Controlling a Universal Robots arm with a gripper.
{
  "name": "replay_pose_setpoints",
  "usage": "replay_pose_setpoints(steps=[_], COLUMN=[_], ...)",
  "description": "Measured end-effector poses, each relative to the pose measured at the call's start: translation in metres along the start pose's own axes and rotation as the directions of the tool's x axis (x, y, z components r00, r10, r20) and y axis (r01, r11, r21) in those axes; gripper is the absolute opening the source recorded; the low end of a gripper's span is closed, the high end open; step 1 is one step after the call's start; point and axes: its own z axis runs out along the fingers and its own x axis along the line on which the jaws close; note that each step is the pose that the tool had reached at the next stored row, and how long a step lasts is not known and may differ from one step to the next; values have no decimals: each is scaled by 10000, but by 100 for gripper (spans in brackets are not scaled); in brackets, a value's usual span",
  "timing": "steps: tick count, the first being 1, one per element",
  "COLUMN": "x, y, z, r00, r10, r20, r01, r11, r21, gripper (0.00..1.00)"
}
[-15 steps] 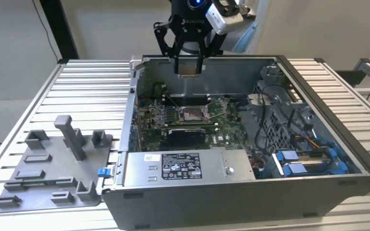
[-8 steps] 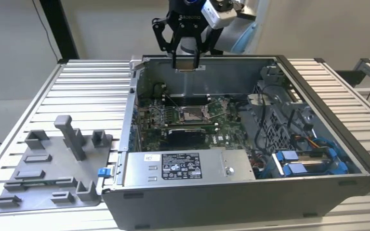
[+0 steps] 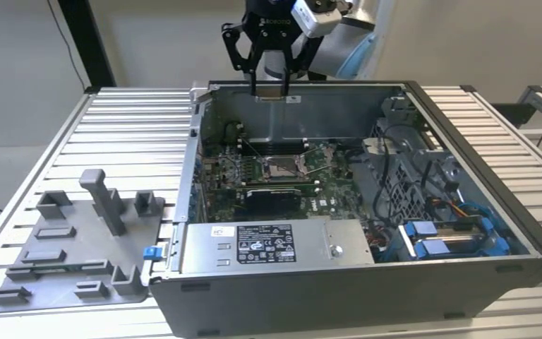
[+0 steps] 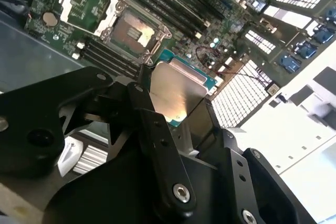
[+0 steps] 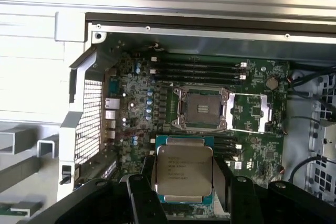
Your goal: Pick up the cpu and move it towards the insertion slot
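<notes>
Cpu (image 5: 184, 174) gripped by two opposite edges between the black fingers (image 5: 223, 182) of the end effector (image 5: 185, 182). Closed only as far as the chip's width, nothing else in the grip. Silvery metal lid facing the camera in both wrist views, with a green rim showing around it. Held flat and up in the air, well clear of the motherboard (image 5: 126, 77) below.

In the exterior view, carried about level with the top edge of the far wall of the open computer case (image 3: 327, 109), not yet down inside it.

Insertion slot (image 5: 202, 108) lying open on the board, tan-grey centre exposed, shiny frame around it. Metal cover plate (image 5: 252, 111) swung out flat just beside it. Well apart from the chip, with nothing seated in it.

Rows of dark memory slots (image 5: 199, 69) running along the socket's other side. Power supply (image 3: 266, 244) boxed in at the near edge of the case.

Outside the case, towards the exterior view's left, a grey fixture tray (image 3: 73, 240) resting on the slatted metal desk (image 3: 130, 127).
</notes>
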Motion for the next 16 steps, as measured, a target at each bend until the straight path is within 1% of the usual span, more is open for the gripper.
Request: replay_pose_setpoints(steps=[2,6,16], x=[-1,-2,-2], y=[25,57,59], z=[2,3,4], r00=[10000,10000,10000], r10=[0,0,0], r20=[0,-1,0], r01=[0,0,0], r11=[10000,10000,10000], r21=[0,1,5], gripper=[0,0,0])
